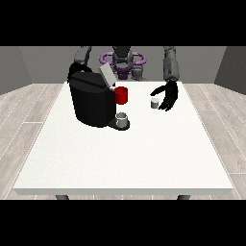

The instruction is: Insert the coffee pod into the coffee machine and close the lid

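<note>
Grey walls and a pale plank floor surround a white bench [125, 158]. On its far left part stands a black coffee machine [90, 102], its grey lid [107, 75] tilted up and open. A small grey cup [123, 119] sits on the machine's front tray, and the red pod holder is fixed above it, on the machine's right side. The pod [154, 103], a small pale grey cylinder, stands upright on the bench to the right of the pod holder, apart from the machine. The hand at the view's right [168, 95] hangs just beside the pod on its right, fingers spread and pointing down, thumb reaching toward the pod; it holds nothing, and whether it touches the pod cannot be told. The other arm rises behind the machine, its hand hidden.
</note>
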`<state>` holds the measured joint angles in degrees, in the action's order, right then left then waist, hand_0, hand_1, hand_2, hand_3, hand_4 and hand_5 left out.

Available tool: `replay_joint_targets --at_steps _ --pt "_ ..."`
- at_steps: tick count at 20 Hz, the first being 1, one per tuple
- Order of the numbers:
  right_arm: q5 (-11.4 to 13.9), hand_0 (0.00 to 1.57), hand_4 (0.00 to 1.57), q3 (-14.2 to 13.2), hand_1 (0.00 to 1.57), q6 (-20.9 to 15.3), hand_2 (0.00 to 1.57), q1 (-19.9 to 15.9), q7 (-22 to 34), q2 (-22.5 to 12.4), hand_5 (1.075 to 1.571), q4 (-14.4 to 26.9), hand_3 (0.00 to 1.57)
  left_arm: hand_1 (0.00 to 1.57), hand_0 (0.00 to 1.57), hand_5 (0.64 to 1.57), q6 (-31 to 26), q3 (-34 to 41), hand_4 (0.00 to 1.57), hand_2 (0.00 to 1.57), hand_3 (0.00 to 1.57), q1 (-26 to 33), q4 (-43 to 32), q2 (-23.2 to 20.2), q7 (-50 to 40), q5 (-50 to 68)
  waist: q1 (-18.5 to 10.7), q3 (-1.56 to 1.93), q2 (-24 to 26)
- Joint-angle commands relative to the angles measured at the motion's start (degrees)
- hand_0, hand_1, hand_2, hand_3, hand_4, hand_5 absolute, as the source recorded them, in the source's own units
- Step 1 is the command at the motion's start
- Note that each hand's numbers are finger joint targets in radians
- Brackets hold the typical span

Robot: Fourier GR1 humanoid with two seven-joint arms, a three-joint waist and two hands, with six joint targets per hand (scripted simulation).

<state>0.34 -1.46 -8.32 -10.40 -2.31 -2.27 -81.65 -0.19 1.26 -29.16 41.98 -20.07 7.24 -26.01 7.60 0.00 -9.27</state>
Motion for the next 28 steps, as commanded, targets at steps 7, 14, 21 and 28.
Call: replay_joint_targets --at_steps 7,14,21,28 --pt "2.66 0.00 0.53 2.15 0.00 -2.11 0.00 -0.43 -0.72 1.99 1.571 1.17 0.00 0.77 0.77 1.571 7.29 0.74 0.35 0.92 0.69 -4.82 -4.94 0.87 3.61 -4.97 0.26 -0.01 -0.59" --pt "0.34 0.00 0.49 -0.14 0.00 -2.51 0.00 -2.26 -0.61 1.68 1.571 1.89 0.00 0.93 0.93 1.571 9.91 -1.57 0.28 1.04 0.82 -6.00 -7.92 0.88 2.34 -10.19 0.62 0.00 -1.28" --pt "-0.44 0.00 0.43 0.00 0.00 -1.18 0.00 -2.70 1.90 0.64 1.571 -0.46 0.00 1.27 1.27 1.571 12.78 0.08 0.51 1.40 1.36 -7.31 -10.88 1.22 8.17 -10.92 1.80 -0.02 -2.37" --pt "-3.06 0.00 0.43 -2.58 0.00 0.87 0.00 -1.20 -2.24 0.10 1.571 6.03 0.00 1.39 1.39 1.571 1.80 0.04 0.58 1.41 1.35 -13.94 -5.45 -0.82 7.30 -8.82 0.55 0.02 1.64"
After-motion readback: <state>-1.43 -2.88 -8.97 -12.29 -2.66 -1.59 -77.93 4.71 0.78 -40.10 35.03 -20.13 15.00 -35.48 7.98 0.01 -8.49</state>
